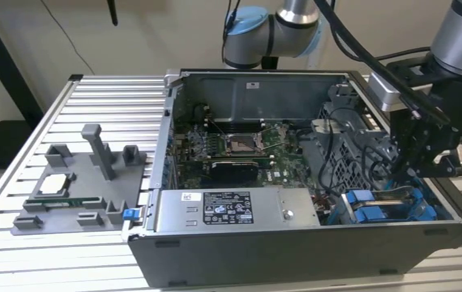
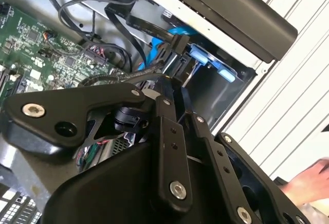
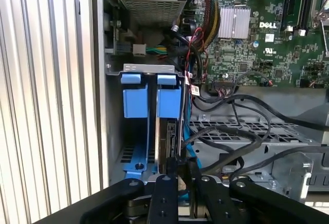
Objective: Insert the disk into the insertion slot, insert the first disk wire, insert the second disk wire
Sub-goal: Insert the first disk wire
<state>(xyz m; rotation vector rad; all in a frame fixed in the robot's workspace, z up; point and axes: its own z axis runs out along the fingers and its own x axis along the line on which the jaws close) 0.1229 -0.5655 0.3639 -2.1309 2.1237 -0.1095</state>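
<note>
gripper [image 3: 180, 176]: jaws look pinched on disk wire plug [image 2: 178, 44] | disk [image 3: 172, 142]: sitting in insertion slot [image 3: 151, 69] at computer case [image 1: 296, 255] corner | handling: cord's [image 2: 146, 28] prob floppy, plug's small and brittle, grab plug body

Well apart from the pincer [image 1: 416, 167], beyond the open computer case [image 1: 296, 255], a grey fixture tray [image 1: 85, 182] holding a processor chip [image 1: 55, 184] and a memory stick [image 1: 65, 201] lies on the slatted aluminium table [image 1: 93, 97]. Nearer it sit the green motherboard [image 3: 267, 49], a silver heatsink [image 3: 234, 22] and the power supply [image 1: 231, 210]. A person's hand [image 2: 303, 183] is near the pincer, over the table.
</note>
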